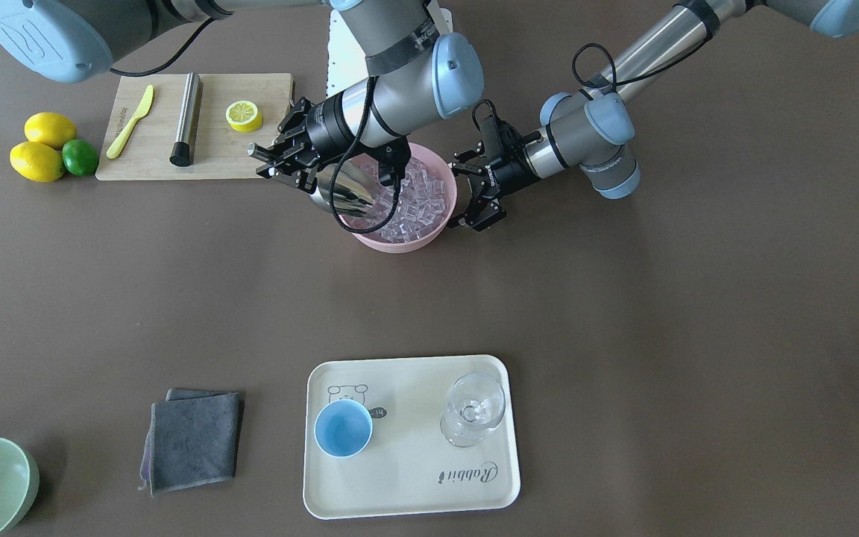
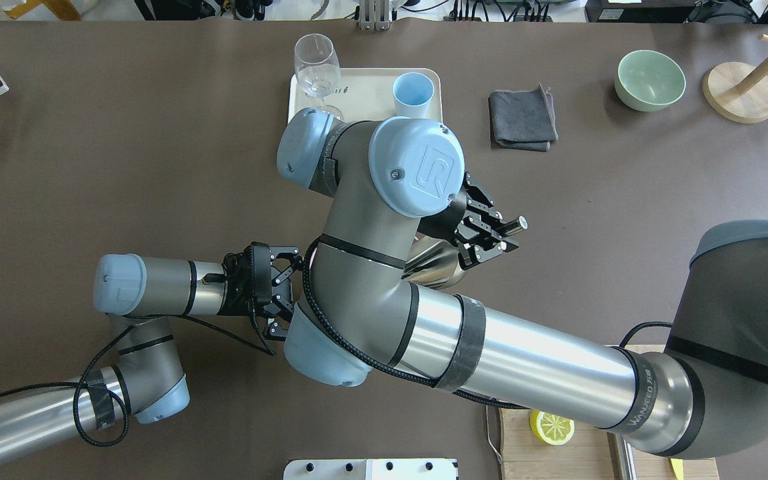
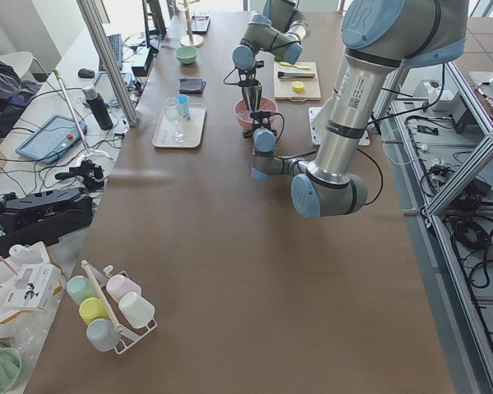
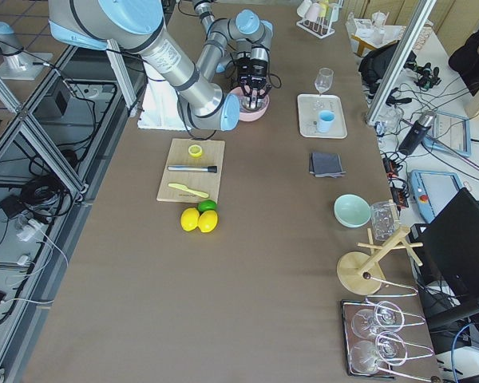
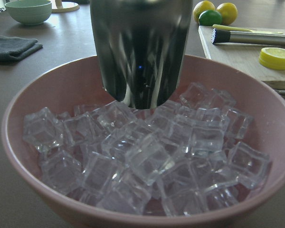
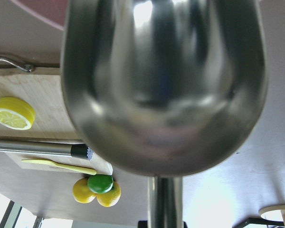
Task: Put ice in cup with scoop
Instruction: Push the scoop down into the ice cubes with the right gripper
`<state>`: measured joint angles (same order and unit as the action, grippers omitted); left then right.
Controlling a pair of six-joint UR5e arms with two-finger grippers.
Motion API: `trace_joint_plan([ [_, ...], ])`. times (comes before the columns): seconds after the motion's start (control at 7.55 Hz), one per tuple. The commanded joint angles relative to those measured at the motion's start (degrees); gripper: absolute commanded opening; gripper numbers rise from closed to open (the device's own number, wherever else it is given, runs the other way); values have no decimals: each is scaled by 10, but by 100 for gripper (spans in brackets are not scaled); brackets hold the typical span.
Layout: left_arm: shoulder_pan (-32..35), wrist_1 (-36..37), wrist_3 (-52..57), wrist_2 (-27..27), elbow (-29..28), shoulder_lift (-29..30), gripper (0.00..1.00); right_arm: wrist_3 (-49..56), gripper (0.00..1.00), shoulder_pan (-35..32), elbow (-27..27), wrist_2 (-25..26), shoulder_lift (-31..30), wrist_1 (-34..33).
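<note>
R fingers [image 1: 271, 170] clamp scoop [image 1: 347, 192], tipped into ice [image 1: 418, 201] in bowl [image 1: 400, 245] from 9 o'clock — to dig. L fingers [image 1: 483, 218] spread at 3 o'clock, prob. steadying.

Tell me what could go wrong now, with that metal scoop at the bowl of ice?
1. The ice fills much of the pink bowl. The scoop digging in could push cubes over the rim or shove the bowl, since the left claw sits open beside it, apparently not gripping.
2. The cup is small, far across the table and close to a wine glass. Cubes may fall on the way, or the scoop could knock the glass.
</note>
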<state>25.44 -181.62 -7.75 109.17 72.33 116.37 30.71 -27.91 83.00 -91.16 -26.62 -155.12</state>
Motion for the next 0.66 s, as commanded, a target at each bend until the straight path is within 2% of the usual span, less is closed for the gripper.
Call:
trace_joint_plan([
  [0.0,1,0,0,2,0,-1,98,-25,0,1,-20,-9,-1,56],
  [0.26,1,0,0,2,0,-1,98,-45,0,1,-11,-39,-21,114],
  [0.53,0,0,0,2,0,-1,98,-73,0,1,54,-55,-65,135],
])
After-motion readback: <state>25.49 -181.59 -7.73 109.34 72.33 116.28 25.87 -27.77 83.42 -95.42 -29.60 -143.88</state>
